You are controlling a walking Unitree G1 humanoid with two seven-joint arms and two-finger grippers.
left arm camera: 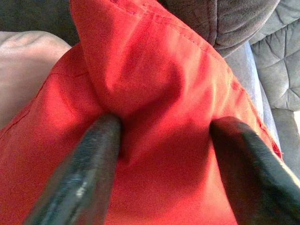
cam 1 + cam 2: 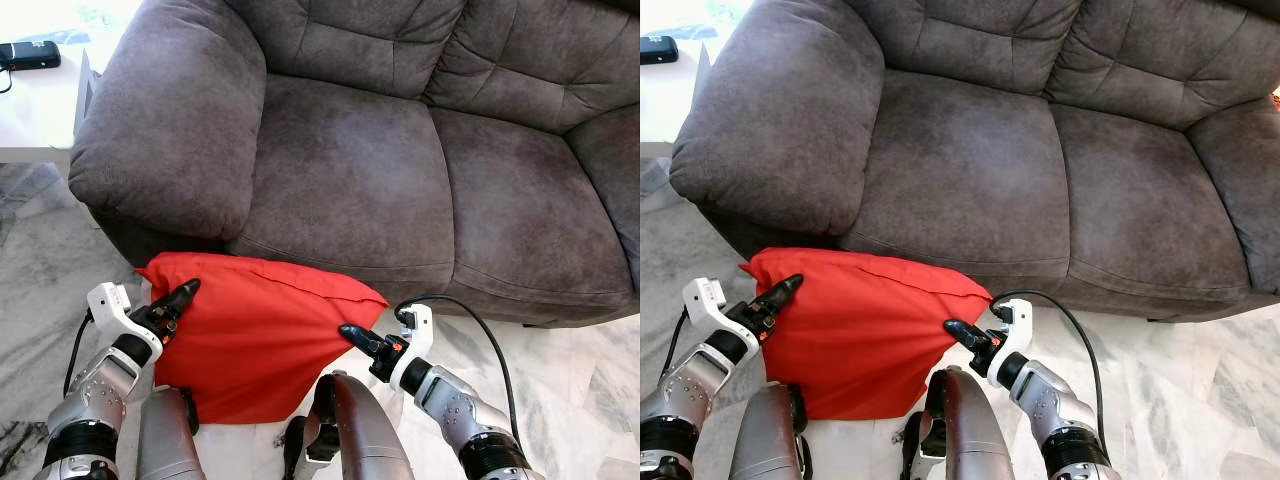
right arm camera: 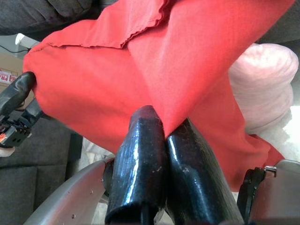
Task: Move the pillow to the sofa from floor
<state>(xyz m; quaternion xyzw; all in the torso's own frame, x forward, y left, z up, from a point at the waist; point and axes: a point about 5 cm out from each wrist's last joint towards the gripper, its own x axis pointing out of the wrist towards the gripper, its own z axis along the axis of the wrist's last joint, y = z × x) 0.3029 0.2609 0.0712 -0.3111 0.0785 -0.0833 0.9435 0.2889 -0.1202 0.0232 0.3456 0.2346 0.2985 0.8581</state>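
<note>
Two grippers flank the red pillow (image 2: pixel 255 335), one at each end of its long axis, which runs across the robot's front, parallel to the sofa's (image 2: pixel 400 170) front edge. The pillow sits low, against the base of the sofa just below the seat cushion (image 2: pixel 340 180), over the marble floor (image 2: pixel 560 360). The right gripper (image 2: pixel 352 333) has its fingers (image 3: pixel 140 154) closed on a fold of the red cover at the pillow's right corner. The left gripper (image 2: pixel 180 297) meets the left end; in its wrist view its fingers (image 1: pixel 89 164) are spread apart with the red fabric bulging between them, pressed against the cloth but not pinching it. Both arms are about equally near. The seat lies up and forward of the pillow, so the coming lift would likely go that way.
</note>
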